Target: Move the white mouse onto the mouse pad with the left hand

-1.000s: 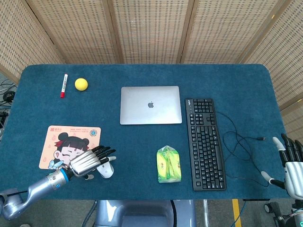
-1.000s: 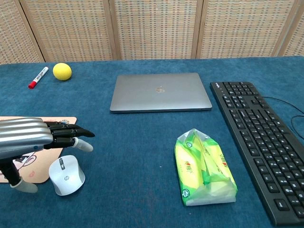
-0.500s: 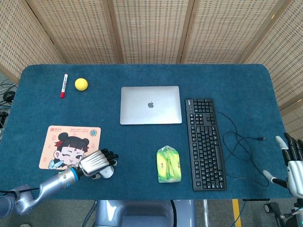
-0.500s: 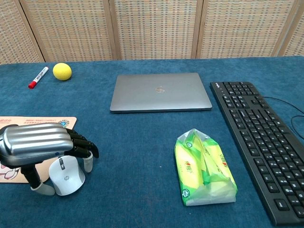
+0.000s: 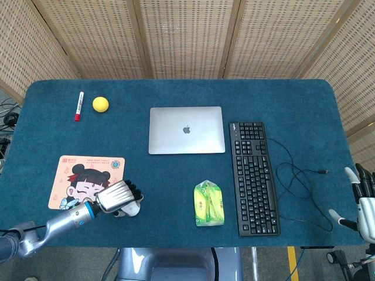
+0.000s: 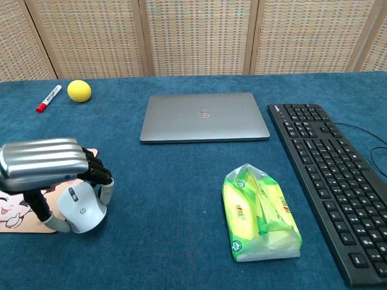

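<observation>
The white mouse (image 6: 82, 209) lies on the blue cloth at the right edge of the cartoon mouse pad (image 5: 82, 173), and it may be overlapping that edge. My left hand (image 6: 47, 165) covers the mouse from above, with the thumb on the mouse's left side and the other fingers curled down its right side, gripping it. In the head view the left hand (image 5: 118, 198) hides only part of the mouse. My right hand (image 5: 365, 202) hangs past the table's front right corner, fingers apart, holding nothing.
A shut grey laptop (image 5: 186, 130) lies mid-table, with a black keyboard (image 5: 253, 177) and its loose cable (image 5: 299, 181) to the right. A green-yellow packet (image 5: 208, 203) lies near the front edge. A yellow ball (image 5: 101, 104) and a red marker (image 5: 78, 105) sit at the back left.
My left hand has come down over the mouse and its fingers have closed around it. The mouse has shifted slightly toward the pad. My right hand has shifted a little.
</observation>
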